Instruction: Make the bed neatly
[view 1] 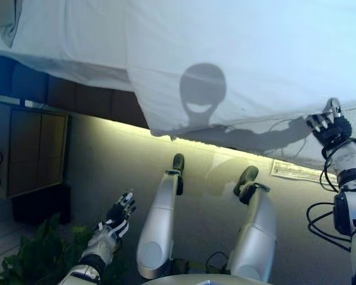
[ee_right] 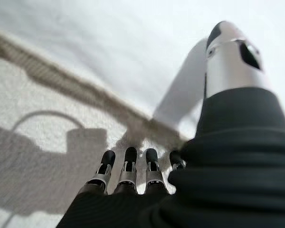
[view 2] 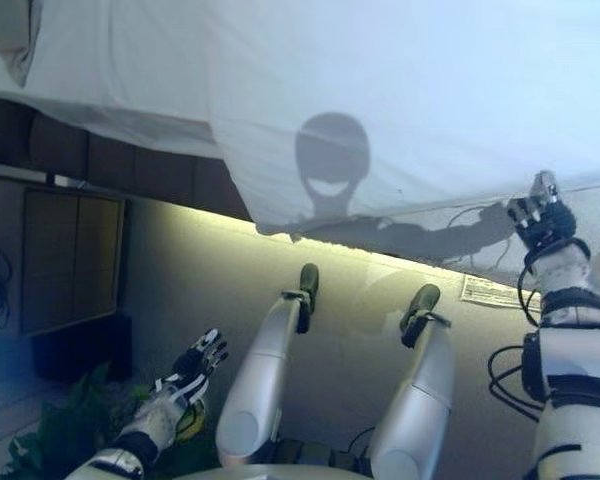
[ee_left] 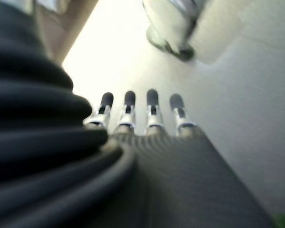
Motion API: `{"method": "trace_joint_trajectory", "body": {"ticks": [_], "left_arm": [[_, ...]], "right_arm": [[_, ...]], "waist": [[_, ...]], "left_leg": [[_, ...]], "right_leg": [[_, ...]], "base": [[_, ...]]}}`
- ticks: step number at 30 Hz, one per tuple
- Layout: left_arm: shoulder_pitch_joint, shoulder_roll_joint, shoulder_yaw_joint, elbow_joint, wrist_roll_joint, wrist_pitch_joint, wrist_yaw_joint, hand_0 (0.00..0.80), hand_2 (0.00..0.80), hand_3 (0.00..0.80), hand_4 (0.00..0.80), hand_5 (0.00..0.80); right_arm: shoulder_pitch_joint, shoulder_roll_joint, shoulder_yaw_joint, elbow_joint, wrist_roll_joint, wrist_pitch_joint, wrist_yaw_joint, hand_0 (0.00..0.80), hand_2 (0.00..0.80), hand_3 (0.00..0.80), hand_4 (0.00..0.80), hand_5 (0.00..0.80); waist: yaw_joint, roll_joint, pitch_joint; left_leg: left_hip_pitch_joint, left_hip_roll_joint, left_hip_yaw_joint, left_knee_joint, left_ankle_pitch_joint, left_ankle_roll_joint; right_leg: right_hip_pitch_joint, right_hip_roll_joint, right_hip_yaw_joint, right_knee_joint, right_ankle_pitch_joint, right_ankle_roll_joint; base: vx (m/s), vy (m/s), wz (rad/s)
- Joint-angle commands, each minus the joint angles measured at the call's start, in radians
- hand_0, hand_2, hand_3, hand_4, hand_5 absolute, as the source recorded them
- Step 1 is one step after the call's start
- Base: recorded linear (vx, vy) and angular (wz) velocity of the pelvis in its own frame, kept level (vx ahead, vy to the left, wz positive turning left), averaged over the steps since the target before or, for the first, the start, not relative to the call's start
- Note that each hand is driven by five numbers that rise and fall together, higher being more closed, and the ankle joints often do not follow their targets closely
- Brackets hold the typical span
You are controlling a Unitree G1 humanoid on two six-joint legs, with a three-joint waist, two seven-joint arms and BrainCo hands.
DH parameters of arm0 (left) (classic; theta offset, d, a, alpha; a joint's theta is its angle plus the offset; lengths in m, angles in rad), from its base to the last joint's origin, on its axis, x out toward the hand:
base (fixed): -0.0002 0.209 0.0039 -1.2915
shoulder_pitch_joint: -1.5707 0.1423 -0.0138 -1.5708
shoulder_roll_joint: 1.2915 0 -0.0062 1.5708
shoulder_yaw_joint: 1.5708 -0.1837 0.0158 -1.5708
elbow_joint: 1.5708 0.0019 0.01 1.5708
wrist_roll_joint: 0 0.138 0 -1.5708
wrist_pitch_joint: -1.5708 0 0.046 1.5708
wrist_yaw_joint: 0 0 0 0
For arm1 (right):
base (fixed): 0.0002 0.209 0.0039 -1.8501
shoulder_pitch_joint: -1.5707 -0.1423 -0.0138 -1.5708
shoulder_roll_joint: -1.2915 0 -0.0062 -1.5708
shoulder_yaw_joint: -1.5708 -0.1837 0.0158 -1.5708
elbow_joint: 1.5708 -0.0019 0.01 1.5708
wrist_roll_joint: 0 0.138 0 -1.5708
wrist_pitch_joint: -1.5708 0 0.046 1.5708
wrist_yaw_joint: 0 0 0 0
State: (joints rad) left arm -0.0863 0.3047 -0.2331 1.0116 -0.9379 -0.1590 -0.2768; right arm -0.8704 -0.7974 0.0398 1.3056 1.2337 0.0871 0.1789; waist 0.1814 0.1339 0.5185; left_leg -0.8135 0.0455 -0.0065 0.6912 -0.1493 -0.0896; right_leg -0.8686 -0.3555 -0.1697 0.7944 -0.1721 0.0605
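Observation:
A white cover (view 1: 237, 47) lies over the bed and hangs down its near side. Its lower hem runs across the textured mattress side (view 1: 285, 139). My right hand (view 1: 327, 126) is raised at the hem on the right. In the right wrist view its fingers (ee_right: 128, 166) are straight and just short of the hem, and the thumb (ee_right: 228, 57) stands apart over the white cover. My left hand (view 1: 117, 215) hangs low over the floor, far from the bed. Its fingers (ee_left: 152, 114) are straight and hold nothing.
A pillow corner (view 1: 3, 21) shows at the upper left. The dark bed base (view 1: 77, 95) runs below the cover. A wooden cabinet (view 1: 35, 151) stands at the left, with a green plant (view 1: 29, 261) by my left hand. A white printed sheet (view 1: 293, 171) lies on the floor under the bed's edge.

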Motion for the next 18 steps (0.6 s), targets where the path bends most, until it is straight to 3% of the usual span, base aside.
{"method": "trace_joint_trajectory", "body": {"ticks": [1, 7, 18], "left_arm": [[0.100, 0.035, 0.018, -0.002, -0.032, -0.009, -0.043, 0.000, 0.000, 0.000, 0.000, 0.000], [0.141, 0.050, 0.057, -0.011, -0.024, -0.005, -0.083, 0.000, 0.000, 0.000, 0.000, 0.000], [0.170, 0.055, 0.075, 0.008, 0.005, -0.015, -0.121, 0.000, 0.000, 0.000, 0.000, 0.000]], "right_arm": [[-0.064, -0.069, 0.056, -0.056, -0.045, -0.029, 0.080, 0.000, 0.000, 0.000, 0.000, 0.000], [-0.141, -0.103, 0.091, -0.086, -0.067, -0.064, 0.084, 0.000, 0.000, 0.000, 0.000, 0.000], [-0.087, -0.129, 0.049, -0.078, -0.127, -0.032, 0.087, 0.000, 0.000, 0.000, 0.000, 0.000]], "waist": [[0.006, 0.037, 0.002], [0.020, 0.030, 0.002], [0.024, -0.013, 0.001]], "left_leg": [[-0.002, -0.011, 0.025, -0.001, -0.029, 0.053], [0.014, -0.007, 0.016, 0.006, -0.025, 0.056], [0.193, 0.007, 0.002, -0.097, 0.008, 0.039]], "right_leg": [[0.016, 0.008, 0.035, 0.039, -0.013, 0.030], [0.042, 0.014, 0.028, 0.051, -0.023, 0.027], [0.255, 0.034, -0.013, -0.091, 0.014, 0.039]], "base": [[0.031, 0.040, -0.05], [0.035, 0.015, -0.04], [0.058, -0.007, -0.08]]}}
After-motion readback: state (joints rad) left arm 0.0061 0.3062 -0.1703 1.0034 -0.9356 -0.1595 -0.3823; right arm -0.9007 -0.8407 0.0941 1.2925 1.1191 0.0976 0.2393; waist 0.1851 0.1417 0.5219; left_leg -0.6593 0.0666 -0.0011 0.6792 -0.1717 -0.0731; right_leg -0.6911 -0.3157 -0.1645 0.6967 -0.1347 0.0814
